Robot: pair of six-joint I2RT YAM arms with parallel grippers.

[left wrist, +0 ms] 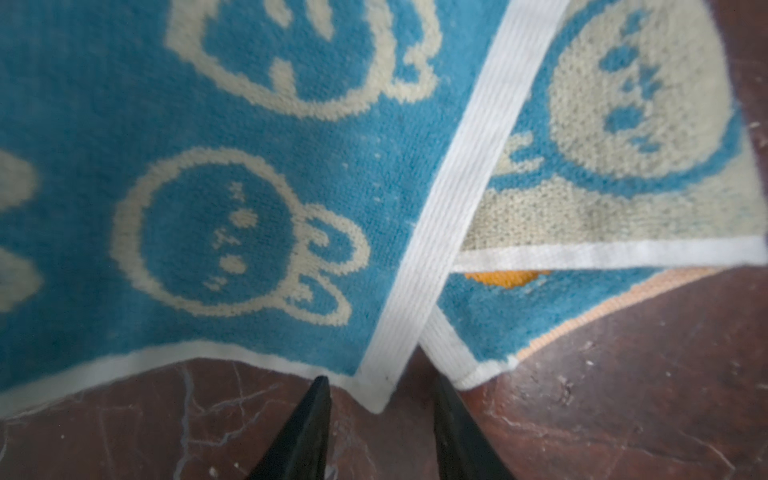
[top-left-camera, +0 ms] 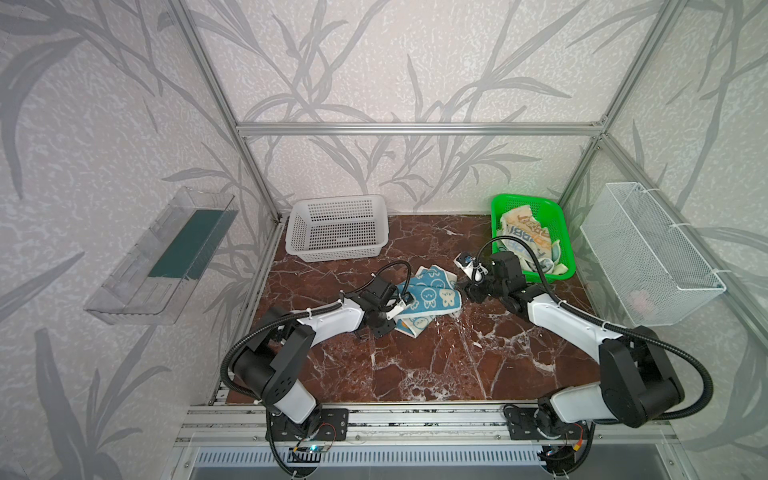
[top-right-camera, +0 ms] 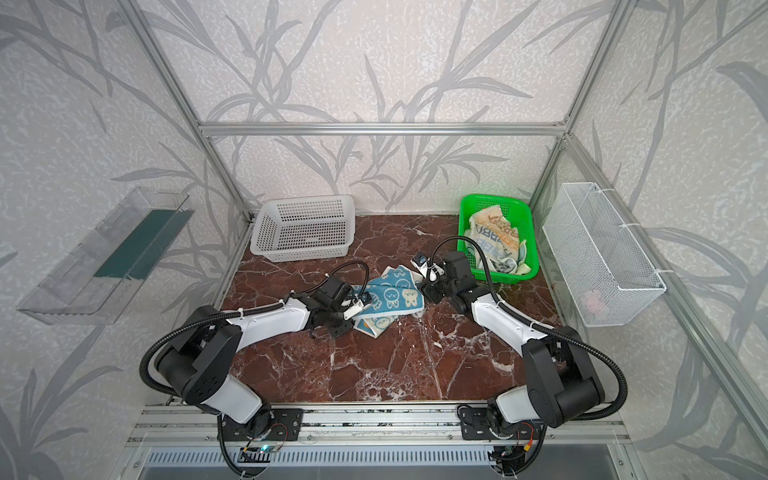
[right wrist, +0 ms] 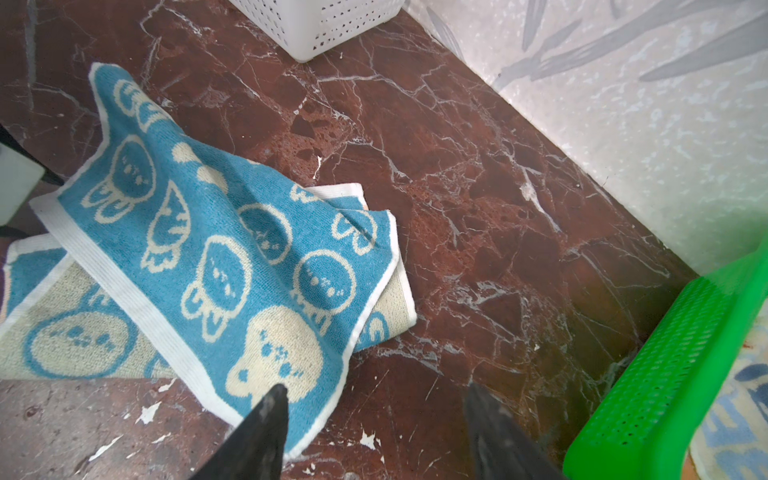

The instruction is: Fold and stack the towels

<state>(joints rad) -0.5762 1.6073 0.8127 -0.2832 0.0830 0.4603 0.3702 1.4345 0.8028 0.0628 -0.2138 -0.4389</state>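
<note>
1. In both top views, a small blue terry towel with cream rabbit faces (top-left-camera: 424,297) lies rumpled and partly folded over itself. It is near the middle of a red-brown marble tabletop (top-left-camera: 436,365), between the two arms.
2. The left gripper (top-left-camera: 390,326) sits low at the towel's near left edge. The right gripper (top-left-camera: 464,289) is at the towel's right corner. From above, neither pair of jaws can be read.
3. The left wrist view fills that gap: the black fingertips (left wrist: 320,399) stand apart, and a white-hemmed towel corner lies between them, unpinched. This view alone shows an orange patch (left wrist: 505,278) under a fold.
4. In the right wrist view the jaws are spread wide. One fingertip (right wrist: 270,407) overlaps the towel's corner, though contact cannot be told, and the other is over bare marble.
5. The top views look inside the green plastic basket (top-left-camera: 544,208) at back right. It holds a crumpled striped towel lettered "RABBIT" (top-left-camera: 525,232). A white perforated plastic basket (top-left-camera: 332,249) stands at back left.
</note>
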